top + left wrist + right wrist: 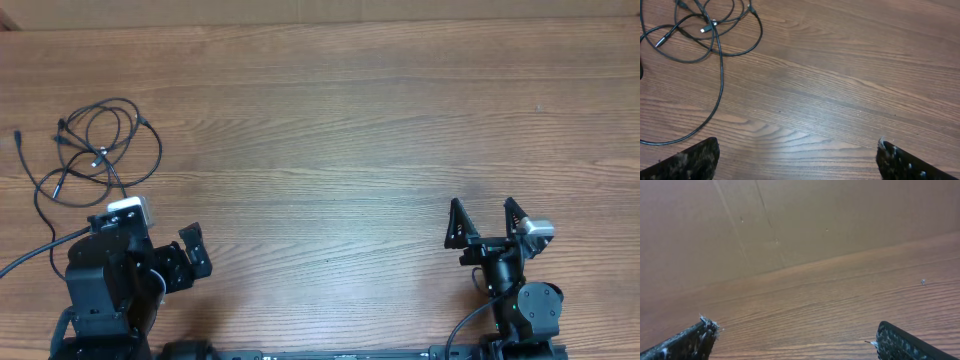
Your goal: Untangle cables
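Wood-grain desk point(330, 130) — both hands open, cables lying at the far left.

Near edge: the left hand point(797, 155) has its fingers spread wide and grips nothing. The right hand point(487, 218), well apart on the opposite side, is likewise parted and empty. Ahead of the left hand, the cables point(95, 145) rest on the desk as loose black loops crossing one another, with small plugs at their ends — one strand trails back toward the near left edge. Beyond the desk's far edge stands a plain brown wall point(790, 220).
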Robot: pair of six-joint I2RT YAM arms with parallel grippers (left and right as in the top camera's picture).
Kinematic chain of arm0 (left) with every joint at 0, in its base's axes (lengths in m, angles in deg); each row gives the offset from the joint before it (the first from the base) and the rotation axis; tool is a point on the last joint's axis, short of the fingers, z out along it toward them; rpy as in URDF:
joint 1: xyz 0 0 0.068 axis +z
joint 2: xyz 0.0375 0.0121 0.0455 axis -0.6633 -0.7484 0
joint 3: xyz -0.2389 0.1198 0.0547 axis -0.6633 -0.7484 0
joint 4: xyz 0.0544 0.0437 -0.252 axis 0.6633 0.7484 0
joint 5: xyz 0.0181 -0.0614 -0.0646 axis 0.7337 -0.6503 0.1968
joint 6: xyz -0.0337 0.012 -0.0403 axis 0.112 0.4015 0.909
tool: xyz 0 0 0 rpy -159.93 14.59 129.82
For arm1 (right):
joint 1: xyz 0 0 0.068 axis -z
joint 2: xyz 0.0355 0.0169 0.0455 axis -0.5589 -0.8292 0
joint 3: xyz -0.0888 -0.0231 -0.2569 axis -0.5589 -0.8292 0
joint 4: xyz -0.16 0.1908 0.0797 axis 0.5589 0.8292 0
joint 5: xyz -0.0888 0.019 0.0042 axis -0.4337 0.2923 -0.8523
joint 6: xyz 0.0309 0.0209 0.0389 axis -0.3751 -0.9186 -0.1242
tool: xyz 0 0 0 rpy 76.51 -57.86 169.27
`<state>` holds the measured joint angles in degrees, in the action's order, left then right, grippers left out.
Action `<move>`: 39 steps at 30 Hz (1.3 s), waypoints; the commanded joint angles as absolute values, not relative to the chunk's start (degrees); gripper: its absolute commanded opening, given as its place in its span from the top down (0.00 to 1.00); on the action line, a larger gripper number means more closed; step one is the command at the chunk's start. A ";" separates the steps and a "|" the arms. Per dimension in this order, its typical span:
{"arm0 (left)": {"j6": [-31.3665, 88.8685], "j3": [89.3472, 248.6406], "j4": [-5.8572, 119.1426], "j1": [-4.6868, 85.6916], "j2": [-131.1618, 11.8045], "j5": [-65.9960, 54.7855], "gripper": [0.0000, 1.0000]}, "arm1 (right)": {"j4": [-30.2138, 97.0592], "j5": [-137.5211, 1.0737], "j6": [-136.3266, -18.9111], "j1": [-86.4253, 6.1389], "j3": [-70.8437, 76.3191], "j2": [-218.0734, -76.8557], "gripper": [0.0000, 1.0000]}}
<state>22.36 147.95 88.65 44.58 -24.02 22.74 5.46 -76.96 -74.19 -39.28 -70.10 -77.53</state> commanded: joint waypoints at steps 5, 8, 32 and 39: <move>22.95 147.81 88.65 44.51 -23.69 23.51 0.01 | 5.33 -77.70 -73.93 -39.54 -70.67 -77.25 0.00; 22.95 147.84 88.65 44.51 -23.69 23.51 0.00 | 5.33 -77.70 -73.95 -39.54 -70.67 -77.25 0.00; 32.22 109.37 49.16 44.51 2.49 21.78 0.00 | 5.33 -77.70 -73.93 -39.54 -70.67 -77.25 0.00; 32.17 97.22 27.69 44.51 8.55 19.60 0.00 | 5.33 -77.70 -73.95 -39.54 -70.67 -77.25 0.00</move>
